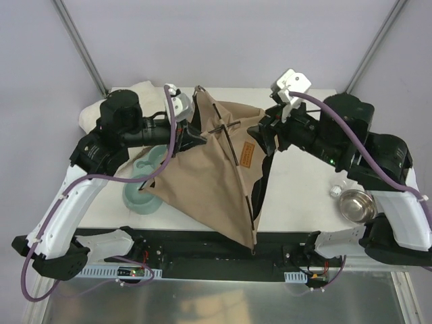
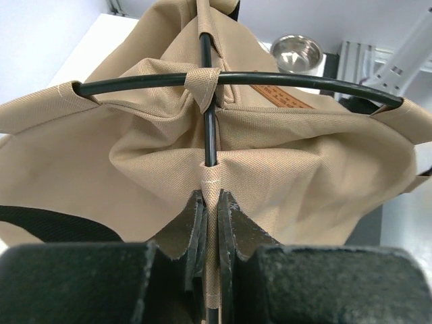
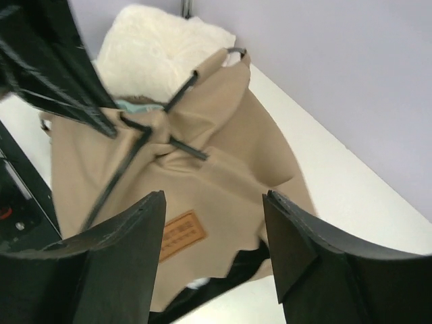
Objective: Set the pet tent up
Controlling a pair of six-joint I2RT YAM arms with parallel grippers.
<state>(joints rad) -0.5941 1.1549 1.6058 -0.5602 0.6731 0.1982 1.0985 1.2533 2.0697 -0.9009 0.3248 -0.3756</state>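
Matt cloth tent, prob. steel bowl

A pale green bowl lies just left of the left claw, with a fluffy white cushion farther left. A shiny steel bowl sits well right of the right claw.

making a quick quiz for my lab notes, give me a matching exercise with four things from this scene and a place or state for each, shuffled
Things:
1. left gripper
2. right gripper
3. steel bowl
4. white cushion

Places or states:
A. far left corner of the table
B. open, nothing between its fingers
C. shut on the pet tent
D. near right part of the table

Pairs: 1-C, 2-B, 3-D, 4-A
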